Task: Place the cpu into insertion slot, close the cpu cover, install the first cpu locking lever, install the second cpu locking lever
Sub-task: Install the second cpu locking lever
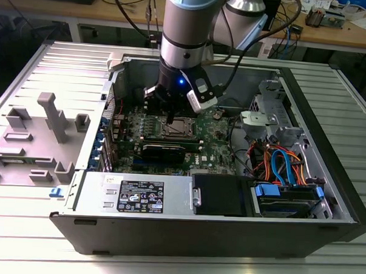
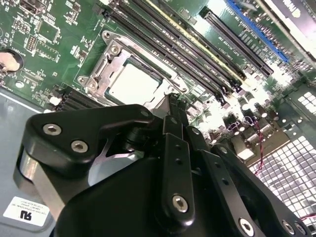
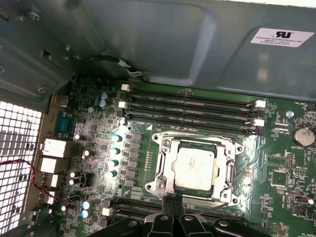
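Note:
The cpu (image 3: 196,167) lies flat in the insertion slot (image 3: 163,143) on the green board, its silver top facing up. The cpu cover (image 3: 193,139) lies down around it as a metal frame, with the chip showing through its window. My gripper (image 3: 174,201) is shut, and its narrow fingertips rest at the socket's edge beside the chip with nothing between them. In the second wrist view the gripper (image 2: 173,101) points at the rim next to the cpu (image 2: 133,84) and the cover (image 2: 106,61). In the exterior view the gripper (image 1: 170,117) hangs over the socket (image 1: 176,128) inside the open case.
Long black memory slots (image 3: 192,106) run beside the socket and a coin battery (image 3: 302,136) sits near them. The case wall (image 3: 148,39) rises close behind. A drive cage with cables (image 1: 279,165) and a power supply (image 1: 144,196) crowd the case. A grey fixture (image 1: 50,116) stands outside.

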Controlling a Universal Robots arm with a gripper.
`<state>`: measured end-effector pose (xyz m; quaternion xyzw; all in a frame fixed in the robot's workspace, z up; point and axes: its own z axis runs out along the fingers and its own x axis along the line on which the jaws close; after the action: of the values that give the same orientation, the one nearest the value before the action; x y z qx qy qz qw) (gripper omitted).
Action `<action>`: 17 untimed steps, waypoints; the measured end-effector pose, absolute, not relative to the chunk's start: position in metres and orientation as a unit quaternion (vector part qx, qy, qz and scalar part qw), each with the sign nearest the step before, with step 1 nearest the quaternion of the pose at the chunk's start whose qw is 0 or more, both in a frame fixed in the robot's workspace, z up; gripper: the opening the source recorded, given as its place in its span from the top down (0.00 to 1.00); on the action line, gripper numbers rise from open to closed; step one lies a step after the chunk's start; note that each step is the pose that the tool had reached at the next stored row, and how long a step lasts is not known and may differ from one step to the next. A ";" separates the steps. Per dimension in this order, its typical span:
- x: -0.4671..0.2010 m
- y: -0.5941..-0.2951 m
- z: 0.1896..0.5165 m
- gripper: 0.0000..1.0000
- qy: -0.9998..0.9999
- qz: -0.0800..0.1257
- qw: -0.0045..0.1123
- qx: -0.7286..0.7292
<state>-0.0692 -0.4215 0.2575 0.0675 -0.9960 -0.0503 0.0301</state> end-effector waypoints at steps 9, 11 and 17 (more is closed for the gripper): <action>-0.068 -0.434 0.260 0.89 -0.996 -0.057 0.032 0.065; -0.067 -0.437 0.260 0.89 -0.996 -0.058 0.032 0.065; -0.067 -0.442 0.253 0.89 -0.995 -0.067 0.031 0.064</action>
<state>-0.0670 -0.4419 0.2531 0.0637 -0.9952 -0.0670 0.0312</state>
